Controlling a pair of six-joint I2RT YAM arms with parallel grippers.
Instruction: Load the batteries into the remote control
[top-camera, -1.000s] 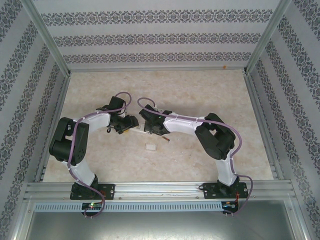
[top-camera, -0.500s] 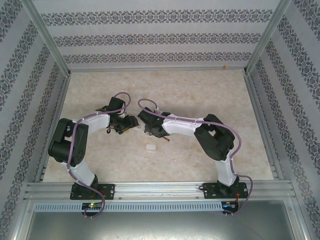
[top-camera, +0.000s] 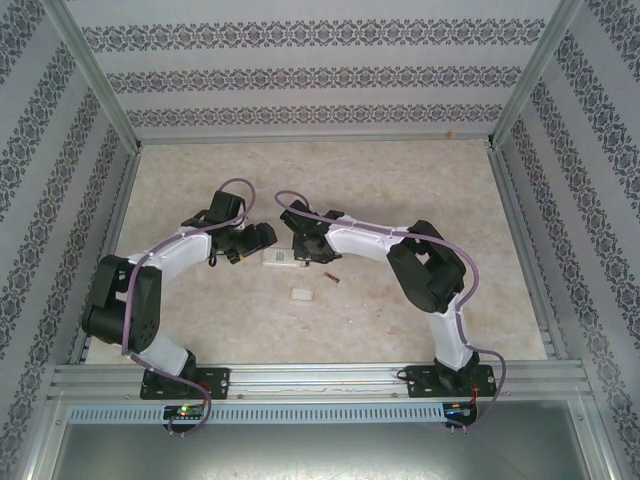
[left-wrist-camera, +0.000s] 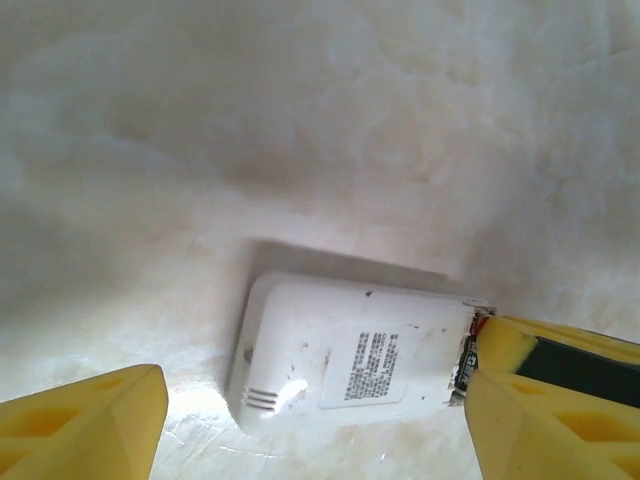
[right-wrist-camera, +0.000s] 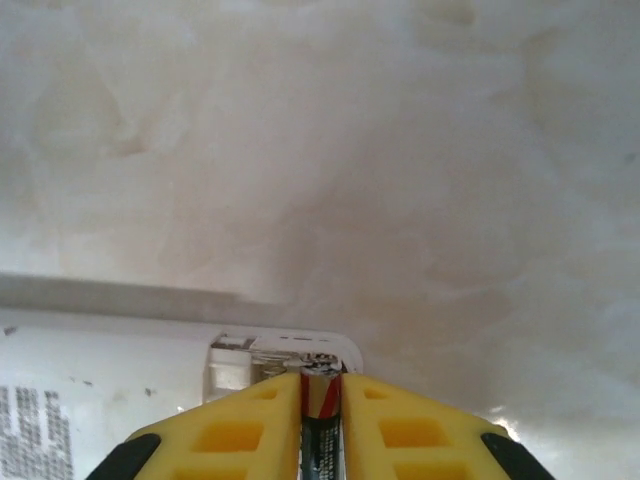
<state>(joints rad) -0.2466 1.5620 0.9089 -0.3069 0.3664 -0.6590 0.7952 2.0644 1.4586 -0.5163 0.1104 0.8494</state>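
The white remote control (top-camera: 281, 262) lies back-up on the table between the two grippers; its label shows in the left wrist view (left-wrist-camera: 350, 365). My left gripper (top-camera: 262, 245) (left-wrist-camera: 320, 440) stands open, with its yellow fingers (left-wrist-camera: 90, 430) on either side of the remote's near edge. My right gripper (top-camera: 303, 254) (right-wrist-camera: 321, 376) is shut on a battery (right-wrist-camera: 321, 400), a dark cylinder with a red and pale end. The battery's tip is at the remote's open compartment (right-wrist-camera: 270, 352). Another battery (top-camera: 332, 280) lies loose on the table just right of the remote.
A small white rectangular piece (top-camera: 302, 295) lies on the table in front of the remote. Metal frame rails (top-camera: 300, 375) and patterned walls (top-camera: 310, 70) enclose the pale marble tabletop (top-camera: 400, 180).
My left gripper has opened wider and its elbow has swung out to the left. More of the remote now shows between the grippers. The right gripper has shifted slightly toward the back.
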